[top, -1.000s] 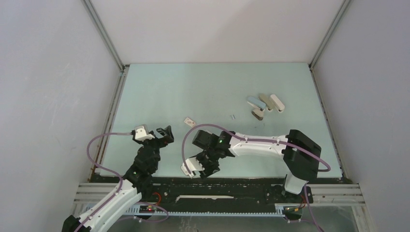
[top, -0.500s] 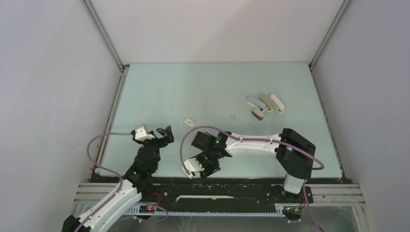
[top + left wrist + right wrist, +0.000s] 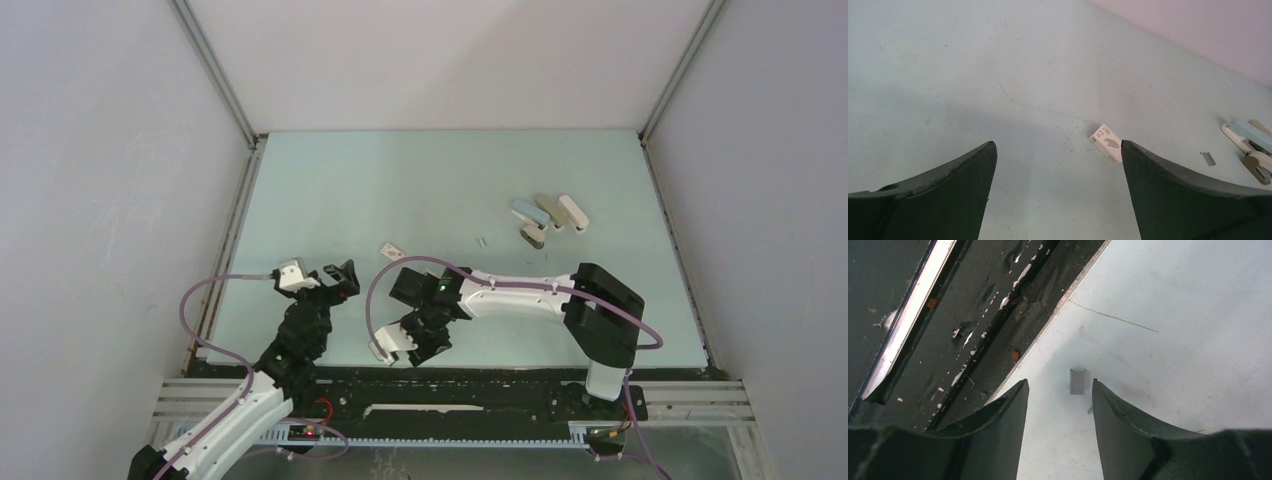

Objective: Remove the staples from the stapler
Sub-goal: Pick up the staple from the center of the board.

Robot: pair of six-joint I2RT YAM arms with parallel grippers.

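Observation:
The pale-blue stapler (image 3: 529, 211) lies at the table's far right, and the left wrist view catches it at its right edge (image 3: 1252, 131). One short grey strip of staples (image 3: 1077, 381) lies on the table near the front edge, just beyond the tips of my right gripper (image 3: 1060, 386). That gripper is partly open with nothing between its fingers, and it points at the near edge (image 3: 426, 348). Another staples strip (image 3: 481, 241) lies left of the stapler (image 3: 1209, 159). My left gripper (image 3: 341, 277) hovers wide open and empty over bare table (image 3: 1058, 146).
A small white labelled box (image 3: 392, 251) lies mid-table (image 3: 1105, 143). Beside the stapler are a beige item (image 3: 548, 210), a white one (image 3: 573, 213) and a squat dark grey-brown one (image 3: 533, 236). The black front rail (image 3: 973, 340) runs close by on the near side of the right gripper.
The right arm has swung slightly left along the front edge, carrying its gripper with it, and its jaws have narrowed a touch. The left arm has not moved.

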